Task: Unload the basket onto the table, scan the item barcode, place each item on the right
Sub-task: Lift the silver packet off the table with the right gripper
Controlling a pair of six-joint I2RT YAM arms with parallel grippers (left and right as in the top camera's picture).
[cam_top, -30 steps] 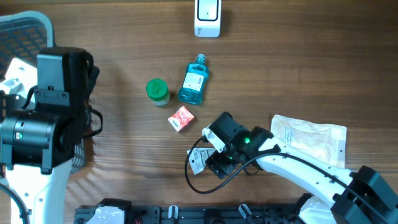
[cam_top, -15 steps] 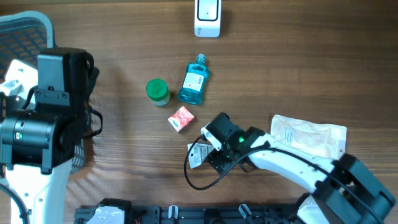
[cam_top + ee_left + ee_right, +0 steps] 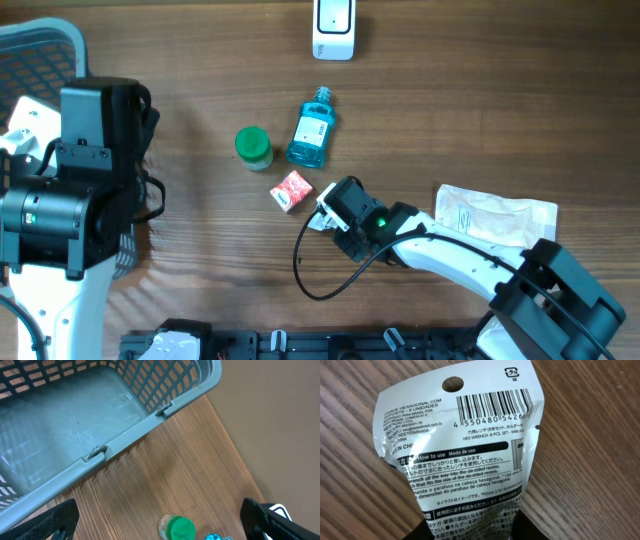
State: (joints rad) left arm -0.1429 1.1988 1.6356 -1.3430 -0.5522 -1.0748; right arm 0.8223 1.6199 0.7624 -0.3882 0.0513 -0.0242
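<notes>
Right claw [image 3: 325, 212]: closed on the lower end of a hex wrench packet [image 3: 460, 450]. In the right wrist view a dark finger presses each bottom edge of the packet, which narrows where it is pinched. The printed back of the packet faces that camera. The barcode [image 3: 492, 407] sits near the top edge beside the hang hole, and its right end is by the packet's right edge. The packet lies over the wooden counter [image 3: 500, 100]; whether it is touching the surface cannot be told.

Left claw [image 3: 162, 521]: open, with the fingers standing wide apart at the two lower corners of the left wrist view and nothing between them.

Positions below are relative to the blue mouthwash bottle [image 3: 310, 130], as seen from overhead.
- Right claw and packet: below the bottle and slightly right, near it but apart.
- Small red box [image 3: 291, 190]: below the bottle, just left of the claw.
- Green-capped jar [image 3: 252, 145]: just beside the bottle on its left.
- White scanner [image 3: 333, 28]: above the bottle, at the counter's far edge.
- Crumpled white bag [image 3: 497, 220]: well to the lower right.
- Grey basket [image 3: 150, 415]: far to the left, beyond the left arm.
</notes>
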